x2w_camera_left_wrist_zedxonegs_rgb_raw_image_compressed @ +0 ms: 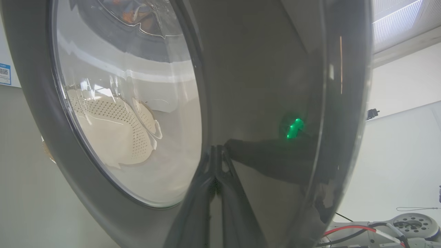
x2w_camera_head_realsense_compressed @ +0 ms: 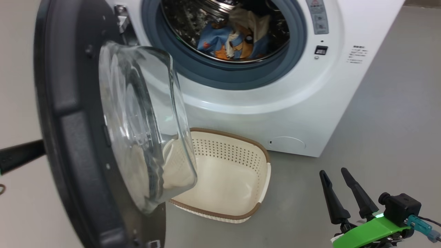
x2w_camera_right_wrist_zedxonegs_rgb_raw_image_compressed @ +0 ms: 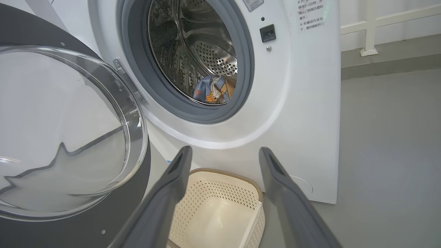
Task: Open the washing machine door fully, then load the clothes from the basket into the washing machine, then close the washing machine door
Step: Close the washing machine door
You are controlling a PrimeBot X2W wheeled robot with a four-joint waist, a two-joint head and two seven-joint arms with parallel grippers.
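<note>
The door [x2w_camera_head_realsense_compressed: 69,137] is swung wide open, out to the left of the machine [x2w_camera_head_realsense_compressed: 275,113]. It is held by a hinge [x2w_camera_head_realsense_compressed: 120,19] at the left side of the round hole, so it has to be swung to the right to be shut.

The left gripper [x2w_camera_left_wrist_zedxonegs_rgb_raw_image_compressed: 216,165] is squeezed closed with nothing held in it. Its tips seem to be laid against the shiny black outside of the door. So the door is found right at the left gripper, between it and the machine. A push toward the hole is what is called for.

The right gripper [x2w_camera_head_realsense_compressed: 333,171] is spread wide and is empty. It is seen low on the right, above the floor [x2w_camera_head_realsense_compressed: 379,103], well apart from the door. The left arm is judged to be the one for this job.

The clothes [x2w_camera_head_realsense_compressed: 234,41] are seen inside the drum [x2w_camera_head_realsense_compressed: 186,24], at its bottom. The basket [x2w_camera_head_realsense_compressed: 227,132] is set on the floor just in front of the machine, and nothing is in it. The loading is judged to be done, and only the shutting is left.

The door's glass is seen over the left end of the basket. Whether they touch cannot be told.
</note>
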